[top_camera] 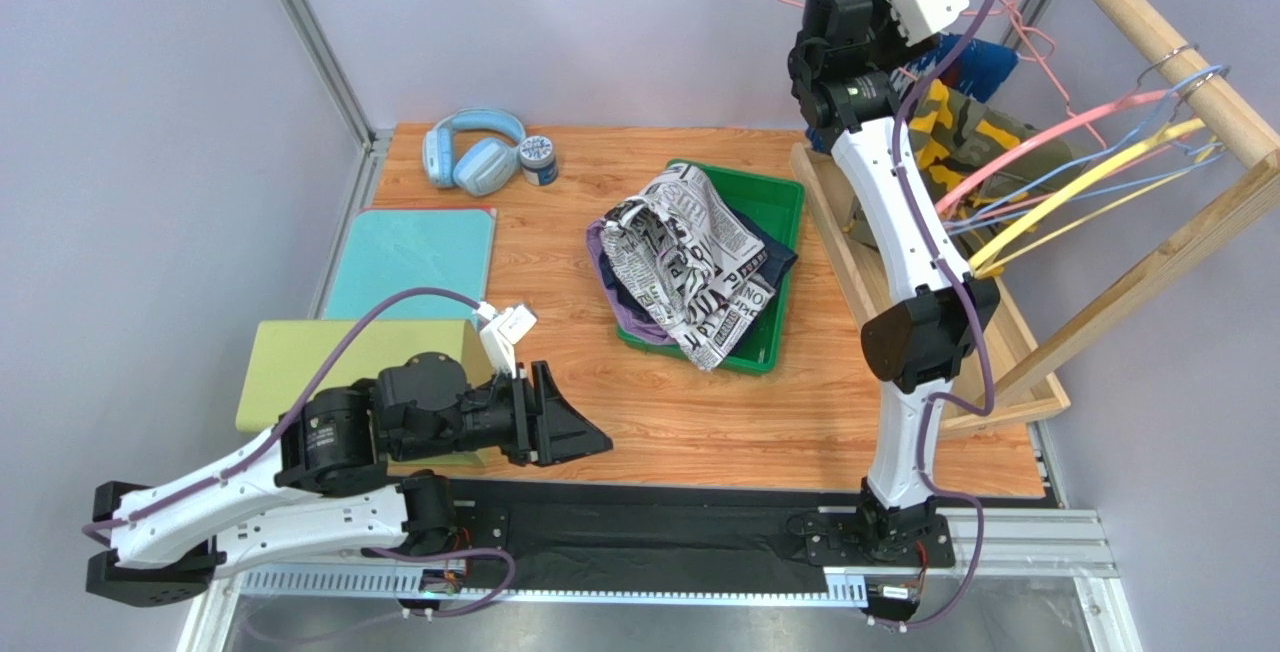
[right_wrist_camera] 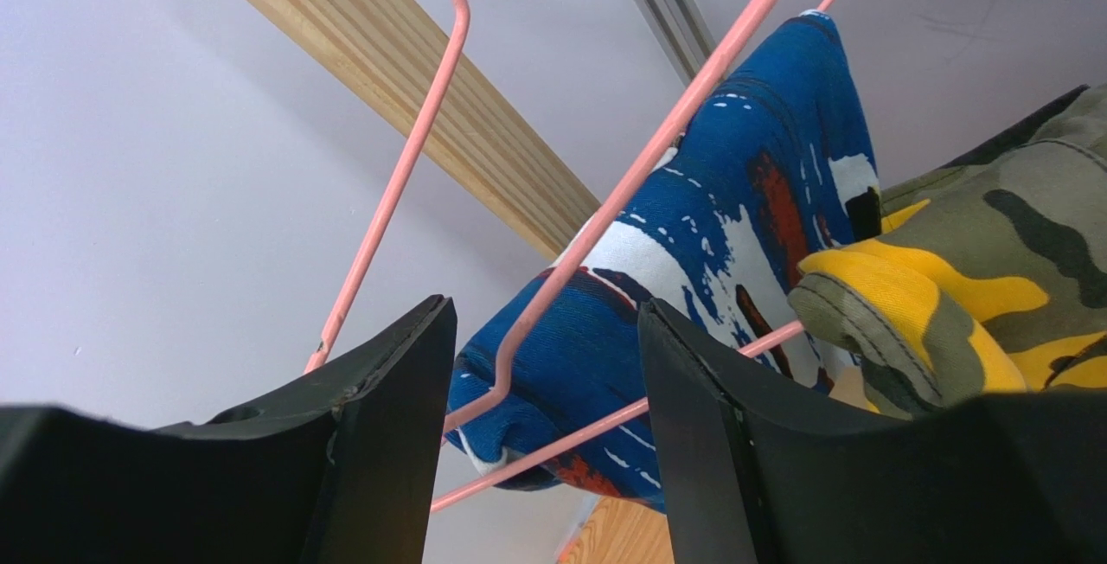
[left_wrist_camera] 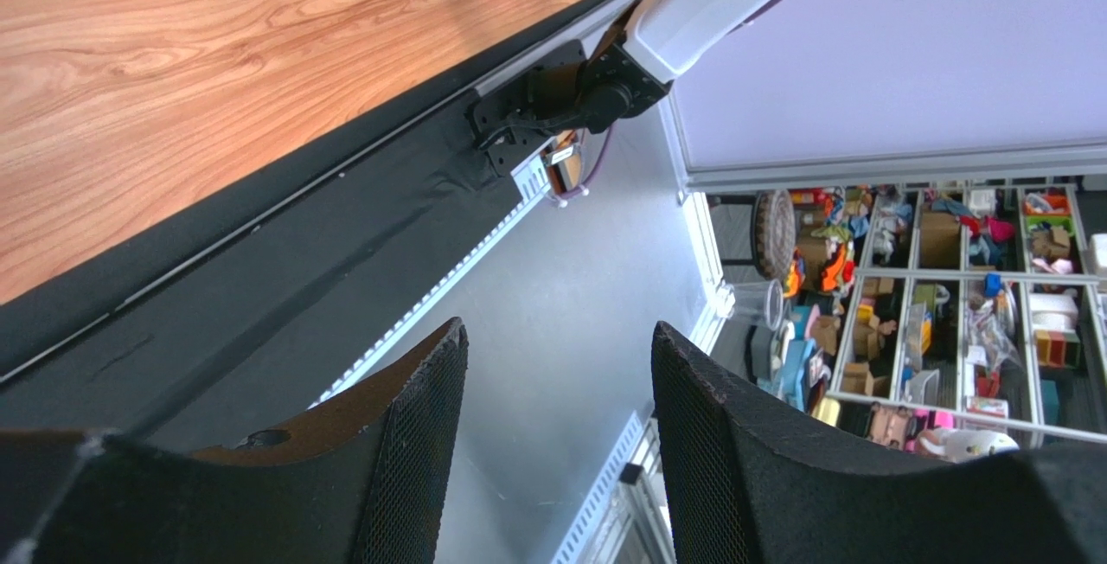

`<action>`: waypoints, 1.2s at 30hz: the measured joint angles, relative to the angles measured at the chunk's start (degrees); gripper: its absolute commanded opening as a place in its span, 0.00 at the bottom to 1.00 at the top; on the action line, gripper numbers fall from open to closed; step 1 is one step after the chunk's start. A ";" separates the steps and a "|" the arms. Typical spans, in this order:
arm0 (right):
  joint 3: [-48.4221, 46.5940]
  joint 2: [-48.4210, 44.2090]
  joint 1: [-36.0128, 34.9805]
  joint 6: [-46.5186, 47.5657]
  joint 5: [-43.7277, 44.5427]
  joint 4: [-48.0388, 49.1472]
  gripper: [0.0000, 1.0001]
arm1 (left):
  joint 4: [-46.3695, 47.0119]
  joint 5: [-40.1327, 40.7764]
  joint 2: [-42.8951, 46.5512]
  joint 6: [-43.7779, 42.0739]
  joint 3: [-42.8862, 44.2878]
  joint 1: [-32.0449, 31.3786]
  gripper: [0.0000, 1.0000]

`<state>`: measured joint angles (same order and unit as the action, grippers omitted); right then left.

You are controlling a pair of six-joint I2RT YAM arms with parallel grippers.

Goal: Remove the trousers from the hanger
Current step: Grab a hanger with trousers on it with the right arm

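Right gripper [right_wrist_camera: 543, 331] stands with jaws apart, gripping nothing — just ahead of it, the blue-white-red trousers [right_wrist_camera: 728, 214] hang on the pink hanger [right_wrist_camera: 377, 201], camouflage trousers [right_wrist_camera: 1001, 253] beside them. Left gripper [left_wrist_camera: 559, 344] gapes empty too.

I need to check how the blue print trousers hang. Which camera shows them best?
The right wrist view: the blue print trousers hang close up, draped over the pink hanger beside the camouflage pair. The top view shows only a blue scrap behind the right arm; the left wrist view shows none.

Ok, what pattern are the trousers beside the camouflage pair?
The trousers are blue with white and red splashes; the right wrist view shows them best.
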<state>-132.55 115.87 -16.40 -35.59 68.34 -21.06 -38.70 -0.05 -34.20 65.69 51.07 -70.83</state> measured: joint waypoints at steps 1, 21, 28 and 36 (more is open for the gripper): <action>-0.48 0.33 0.17 0.00 -0.33 -0.07 0.59 | 0.07 -0.11 -0.39 0.00 0.00 0.00 0.61; -3.30 2.21 2.78 0.09 -3.10 0.92 0.01 | 2.19 -2.03 -2.67 0.72 0.04 0.00 0.61; 2.54 0.26 2.78 -1.18 -3.80 0.13 0.00 | 3.43 -2.86 -1.16 1.57 0.02 0.00 0.61; 11.26 -8.41 1.07 -0.87 -5.40 0.52 0.00 | 4.28 -3.45 0.72 2.40 -0.04 0.00 0.60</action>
<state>-121.30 107.46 -15.33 -36.47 62.94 -20.53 -34.41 -3.51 -33.47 68.10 51.03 -70.83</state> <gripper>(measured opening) 0.036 0.606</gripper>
